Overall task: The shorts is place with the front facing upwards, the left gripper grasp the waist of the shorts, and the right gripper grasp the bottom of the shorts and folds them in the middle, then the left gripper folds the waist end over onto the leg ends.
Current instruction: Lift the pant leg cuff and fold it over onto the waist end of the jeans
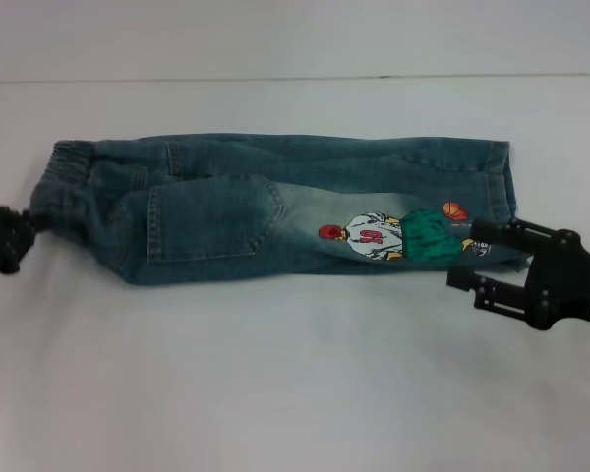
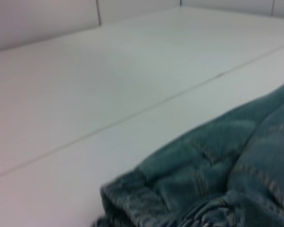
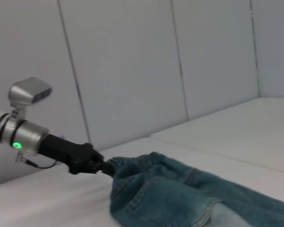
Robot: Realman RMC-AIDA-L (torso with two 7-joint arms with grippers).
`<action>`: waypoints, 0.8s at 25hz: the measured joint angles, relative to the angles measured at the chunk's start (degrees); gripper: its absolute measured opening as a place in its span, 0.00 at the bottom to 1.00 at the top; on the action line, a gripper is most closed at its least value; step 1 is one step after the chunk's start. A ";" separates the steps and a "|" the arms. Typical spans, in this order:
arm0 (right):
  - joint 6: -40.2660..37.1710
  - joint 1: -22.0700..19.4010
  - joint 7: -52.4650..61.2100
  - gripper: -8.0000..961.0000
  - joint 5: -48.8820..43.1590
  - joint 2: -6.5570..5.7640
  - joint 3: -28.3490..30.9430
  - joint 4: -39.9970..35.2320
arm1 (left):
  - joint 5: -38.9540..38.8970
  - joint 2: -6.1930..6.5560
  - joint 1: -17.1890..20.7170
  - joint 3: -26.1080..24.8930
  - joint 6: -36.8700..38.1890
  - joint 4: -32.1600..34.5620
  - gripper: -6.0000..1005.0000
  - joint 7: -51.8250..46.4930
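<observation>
Denim, blue-green and washed, made up the child's shorts (image 1: 275,211), which lay across the middle of the head view on the white worktop (image 1: 275,393), already doubled lengthwise so that the patch pocket and cartoon print faced up; the ruffled elastic waist (image 1: 64,177) sat at the left of the frame, the straight stitched leg hems (image 1: 497,187) at the right. The black left pincer (image 1: 25,224) was at the left edge, closed on the waist band, as the right wrist view also showed (image 3: 106,166); the black right pincer with its white label (image 1: 472,256) sat at the lower right, its fingers apart beside the hem near the print, touching or just clear, I could not tell. By my judgement the middle fold was done, and the second fold was in hand; next, the right pincer would need to close on the leg hems, while the left pincer kept hold of the waist.
</observation>
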 joint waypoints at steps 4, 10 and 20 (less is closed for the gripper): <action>2.16 -0.27 -0.35 0.78 2.27 -0.02 0.38 1.08 | -0.08 -0.19 -0.14 0.16 4.68 5.34 0.04 -5.27; 4.59 -0.12 -1.62 0.75 3.07 -0.04 2.69 2.85 | 0.18 -0.40 -1.41 0.37 9.98 9.96 0.04 -10.80; 14.18 5.69 -13.07 0.24 11.92 -0.02 3.48 13.96 | 0.47 -0.53 -3.84 2.74 11.18 12.41 0.04 -18.23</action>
